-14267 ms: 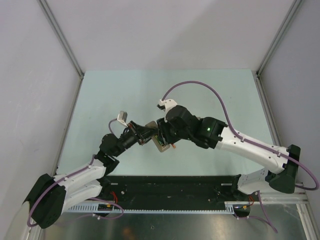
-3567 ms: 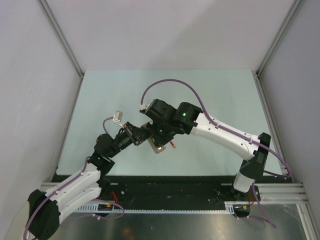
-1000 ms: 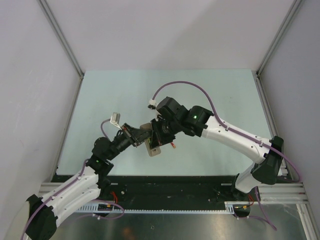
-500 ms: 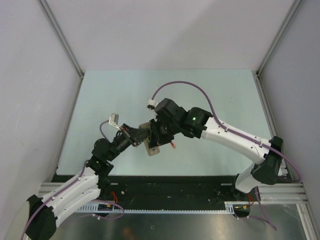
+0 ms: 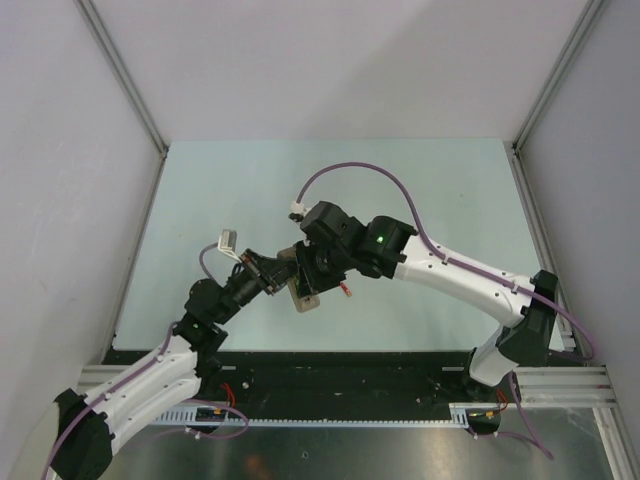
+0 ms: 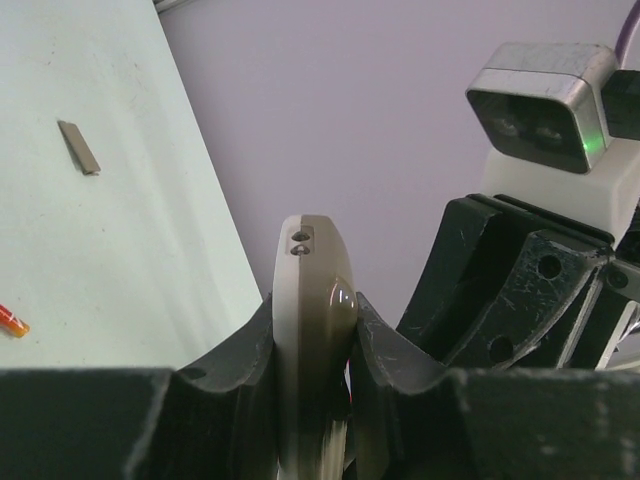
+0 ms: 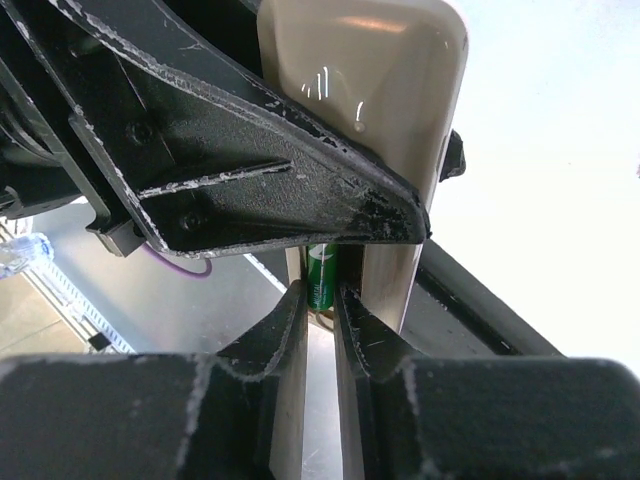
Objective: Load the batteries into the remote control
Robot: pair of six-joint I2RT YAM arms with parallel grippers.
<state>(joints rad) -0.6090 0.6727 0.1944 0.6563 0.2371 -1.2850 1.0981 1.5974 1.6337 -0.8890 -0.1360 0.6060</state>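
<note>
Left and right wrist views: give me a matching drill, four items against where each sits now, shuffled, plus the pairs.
1. slim pale plastic remote control
2. small green cylindrical battery
3. small red cylindrical battery
4. flat grey rectangular cover piece

A. table, left edge of the left wrist view
B. clamped between the left fingers
C. table, upper part of the left wrist view
D. at the tips of the right fingers

Pairs: 1-B, 2-D, 3-A, 4-C

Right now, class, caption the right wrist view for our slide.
Right gripper tips flank the green battery in the remote control, clamped by the left gripper.
</note>
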